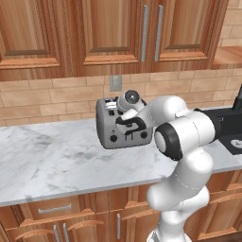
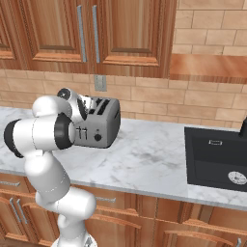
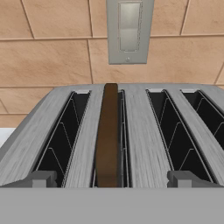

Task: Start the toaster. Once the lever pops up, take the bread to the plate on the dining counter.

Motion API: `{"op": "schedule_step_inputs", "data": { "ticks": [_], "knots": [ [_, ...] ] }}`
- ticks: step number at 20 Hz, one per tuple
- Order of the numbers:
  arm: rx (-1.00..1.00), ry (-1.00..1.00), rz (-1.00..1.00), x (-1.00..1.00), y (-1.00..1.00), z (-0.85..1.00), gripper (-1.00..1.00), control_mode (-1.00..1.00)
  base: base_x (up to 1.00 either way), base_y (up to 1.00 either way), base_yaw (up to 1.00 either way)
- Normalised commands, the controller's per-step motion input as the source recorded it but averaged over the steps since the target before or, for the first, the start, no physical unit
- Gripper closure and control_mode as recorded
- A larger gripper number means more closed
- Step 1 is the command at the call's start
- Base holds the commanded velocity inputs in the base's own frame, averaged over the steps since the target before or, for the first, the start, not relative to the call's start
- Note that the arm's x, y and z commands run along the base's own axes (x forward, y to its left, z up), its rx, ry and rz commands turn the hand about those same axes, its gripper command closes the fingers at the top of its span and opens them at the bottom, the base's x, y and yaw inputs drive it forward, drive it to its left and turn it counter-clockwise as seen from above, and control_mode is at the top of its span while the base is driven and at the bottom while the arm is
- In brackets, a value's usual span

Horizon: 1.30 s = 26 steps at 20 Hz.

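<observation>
The silver toaster [image 1: 118, 127] [image 2: 99, 126] stands on the marble worktop against the brick wall. In the hand view I look down on the toaster's top [image 3: 135, 131] and its four black slots. The brown bread [image 3: 107, 135] stands on edge in the second slot from the left, its top rising a little above the slot. My gripper [image 3: 113, 180] hovers just above the toaster's near edge, open. One of its fingertips [image 3: 41, 178] is left of the bread's slot and the other is well to the right. The plate and the dining counter are out of view.
A grey light switch [image 3: 129, 30] [image 1: 115, 82] sits on the brick backsplash right behind the toaster. A black sink [image 2: 217, 157] is sunk into the worktop [image 1: 52, 156] to the right. Wooden cabinets [image 1: 113, 33] hang above.
</observation>
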Motion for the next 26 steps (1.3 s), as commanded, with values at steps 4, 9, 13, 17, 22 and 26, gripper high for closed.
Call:
{"op": "schedule_step_inputs", "data": {
  "ticks": [4, 9, 13, 17, 22, 26],
  "knots": [
    [0.00, 0.00, 0.00, 0.00, 0.00, 0.00, -1.00, -1.00, 0.00, 0.00, 0.00],
    [0.00, 0.00, 0.00, 0.00, 0.00, 0.00, -1.00, -1.00, 0.00, 0.00, 0.00],
    [0.00, 0.00, 0.00, 0.00, 0.00, 0.00, -1.00, -1.00, 0.00, 0.00, 0.00],
    [0.00, 0.00, 0.00, 0.00, 0.00, 0.00, -1.00, -1.00, 0.00, 0.00, 0.00],
    [0.00, 0.00, 0.00, 0.00, 0.00, 0.00, -1.00, -1.00, 0.00, 0.00, 0.00],
    [0.00, 0.00, 0.00, 0.00, 0.00, 0.00, -1.00, -1.00, 0.00, 0.00, 0.00]
  ]
}}
